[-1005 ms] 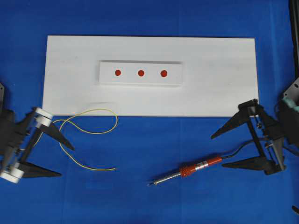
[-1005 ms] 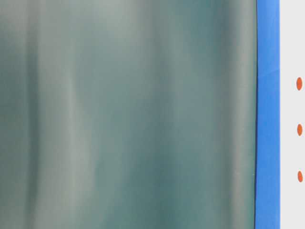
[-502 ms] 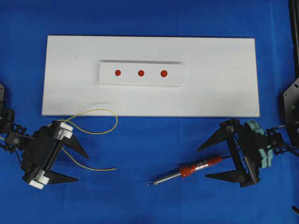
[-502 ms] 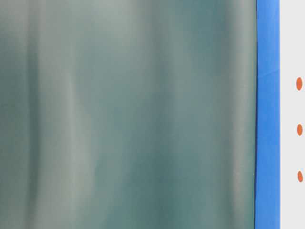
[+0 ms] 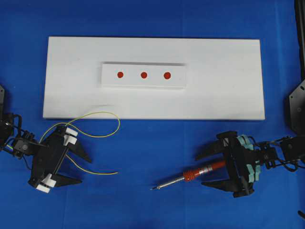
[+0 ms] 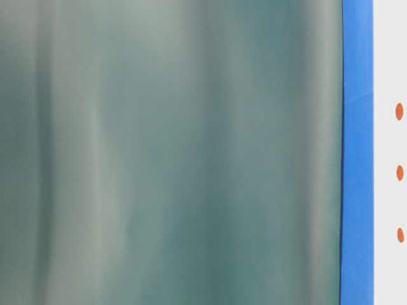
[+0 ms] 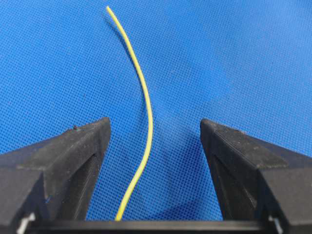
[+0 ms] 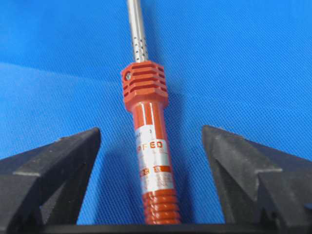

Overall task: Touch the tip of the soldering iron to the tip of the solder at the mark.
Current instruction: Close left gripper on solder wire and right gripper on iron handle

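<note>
- Since the earlier frames, we see both arms moved inward: the left gripper (image 5: 74,164) now straddles the solder (image 5: 95,135), the right gripper (image 5: 206,168) straddles the soldering iron (image 5: 190,174).
- Both jaws stand wide apart, touching nothing; each has narrowed slightly.
- The solder lies on the blue cloth (image 5: 152,152) below the white board (image 5: 228,86); the iron lies right of it, tip pointing left.
- 3 red marks (image 5: 143,75) sit on the board's raised strip.

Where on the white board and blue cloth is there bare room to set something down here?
The board is bare right of the dotted block, and left of it. Blue cloth is free between the solder and the iron. It is crowded where the left gripper straddles the solder and the right gripper the iron.
</note>
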